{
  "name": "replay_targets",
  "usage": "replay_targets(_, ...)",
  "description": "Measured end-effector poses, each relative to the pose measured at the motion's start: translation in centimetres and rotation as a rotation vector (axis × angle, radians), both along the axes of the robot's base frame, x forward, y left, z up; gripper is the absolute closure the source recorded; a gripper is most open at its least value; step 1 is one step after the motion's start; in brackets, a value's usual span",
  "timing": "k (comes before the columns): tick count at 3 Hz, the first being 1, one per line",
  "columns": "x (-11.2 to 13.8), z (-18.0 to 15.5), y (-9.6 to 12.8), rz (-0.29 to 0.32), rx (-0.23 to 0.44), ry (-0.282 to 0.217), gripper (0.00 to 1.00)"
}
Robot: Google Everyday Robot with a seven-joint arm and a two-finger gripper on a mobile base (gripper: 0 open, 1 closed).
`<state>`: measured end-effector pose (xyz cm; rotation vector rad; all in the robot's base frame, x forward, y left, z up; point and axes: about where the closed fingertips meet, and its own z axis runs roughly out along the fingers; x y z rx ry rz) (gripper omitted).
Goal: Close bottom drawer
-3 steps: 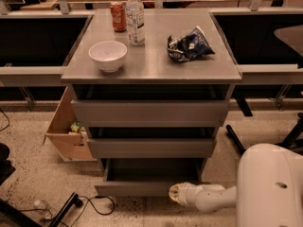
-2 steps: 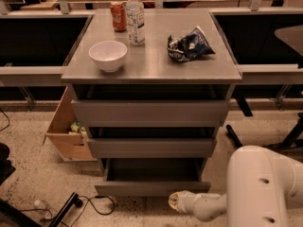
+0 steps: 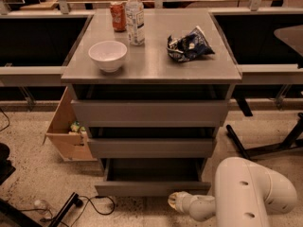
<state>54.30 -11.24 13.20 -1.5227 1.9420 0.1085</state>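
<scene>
The bottom drawer [image 3: 142, 188] is the narrowest and lowest of three grey drawers in the cabinet. It stands pulled out, its shallow tray open to view, with a plain flat front near the floor. My gripper [image 3: 174, 200] is at the end of the white arm [image 3: 248, 193]. It sits low by the floor, just in front of and below the right part of the drawer's front. Above it are the medium drawer [image 3: 151, 147] and the widest drawer [image 3: 149, 112], both slightly out.
On the cabinet top [image 3: 151, 67] stand a white bowl [image 3: 108, 55], a bottle [image 3: 135, 17], a can [image 3: 118, 16] and a snack bag [image 3: 189, 44]. An open cardboard box [image 3: 66, 136] stands on the left. Cables [image 3: 94, 203] lie on the floor, and a chair base [image 3: 265, 148] is on the right.
The gripper has sunk a little toward the floor in front of the bottom drawer, and the white arm has swung further into view. The drawer looks unmoved.
</scene>
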Motion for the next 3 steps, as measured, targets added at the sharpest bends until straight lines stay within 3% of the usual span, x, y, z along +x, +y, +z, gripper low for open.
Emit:
replay_targets(1,4.4,-1.3,-0.6,-0.005,-0.013,-0.05,1.0)
replay_targets(2,4.3,-1.3,-0.6,-0.005,-0.013,-0.051,1.0)
replay_targets(3,7.4,-1.3,-0.8,-0.005,-0.028,-0.076,1.0)
